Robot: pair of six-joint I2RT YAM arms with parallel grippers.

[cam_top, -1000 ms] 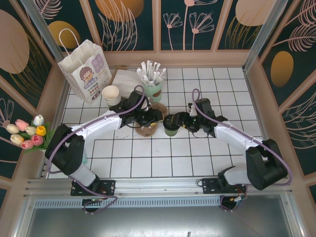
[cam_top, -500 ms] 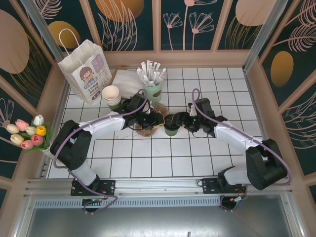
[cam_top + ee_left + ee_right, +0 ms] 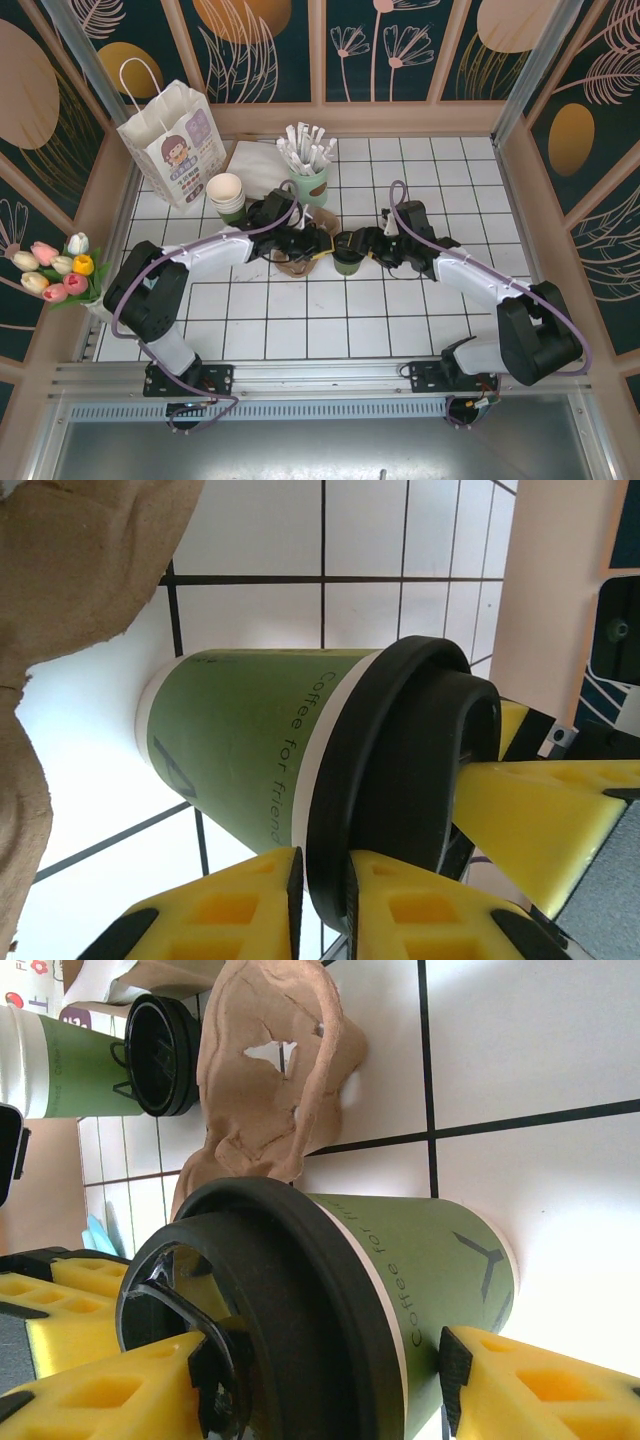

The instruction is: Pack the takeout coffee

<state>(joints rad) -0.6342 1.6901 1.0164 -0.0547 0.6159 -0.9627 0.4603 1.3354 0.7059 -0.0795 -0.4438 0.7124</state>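
A dark-green cup [image 3: 347,264] with a black lid [image 3: 400,780] stands upright on the white-tiled table [image 3: 300,320], met from either side by two robot arms. The left fingers [image 3: 324,247] are almost pressed together, pinching the rim of the lid, which fills the narrow gap between their yellow tips in the left wrist view. The right fingers [image 3: 361,250] are spread wide and turned one above the other, straddling the lid's rim at the top of the cup. One yellow tip rests in the sunken top of the lid and the other sits by the cup's wall near the lid; whether they squeeze the cup cannot be told. The words "Coffee for friend" run along the cup's side in the left wrist view. Just beside the left fingers, on the side away from the right fingers, lies a crumpled brown carrier [image 3: 297,264], near the cup's base but apart from it. Beyond both pairs of fingers, toward the far wall, stand a pale-green holder [image 3: 310,185] of white wrapped straws and a stack of cream cups [image 3: 226,192]. A white paper bag [image 3: 172,130] stands further out on the left fingers' side. A bunch of tulips [image 3: 55,268] sits at the table's left edge, well apart from the fingers.
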